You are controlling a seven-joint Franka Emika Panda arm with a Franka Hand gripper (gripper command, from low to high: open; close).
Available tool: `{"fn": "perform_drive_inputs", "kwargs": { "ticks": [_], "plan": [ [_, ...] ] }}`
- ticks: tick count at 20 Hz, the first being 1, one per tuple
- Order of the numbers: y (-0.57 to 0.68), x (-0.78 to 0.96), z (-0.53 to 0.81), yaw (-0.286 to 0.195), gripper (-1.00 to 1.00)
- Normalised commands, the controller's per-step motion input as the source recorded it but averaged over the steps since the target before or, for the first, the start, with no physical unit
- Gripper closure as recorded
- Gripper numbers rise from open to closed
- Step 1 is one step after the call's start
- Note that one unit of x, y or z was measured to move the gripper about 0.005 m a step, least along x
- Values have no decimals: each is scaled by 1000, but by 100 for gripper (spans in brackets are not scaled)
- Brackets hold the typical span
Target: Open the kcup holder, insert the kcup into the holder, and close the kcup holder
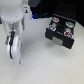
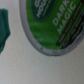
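Observation:
The kcup [image 2: 52, 25] fills much of the wrist view, very close, its round green top with white lettering facing the camera on the white table. In the exterior view the arm hides it. My gripper [image 1: 11, 50] hangs low over the table at the exterior view's left; its fingers are too blurred to show whether they are open or shut. The kcup holder [image 1: 64, 14], a black box, stands at the exterior view's upper right, well apart from my gripper. It holds pods with red and pale tops [image 1: 56, 22].
A teal-green shape [image 2: 3, 30] shows at the edge of the wrist view beside the kcup; I cannot tell what it is. A dark object [image 1: 37, 4] with a blue spot sits at the back of the white table [image 1: 40, 65].

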Motion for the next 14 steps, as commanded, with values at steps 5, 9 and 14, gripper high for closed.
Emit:
{"fn": "perform_drive_inputs", "kwargs": {
  "ticks": [5, 9, 14],
  "plan": [
    [-86, -379, 0, -28, -100],
    [-74, -307, 0, -10, -100],
    [-47, -133, -24, -35, -100]
  ]
}}
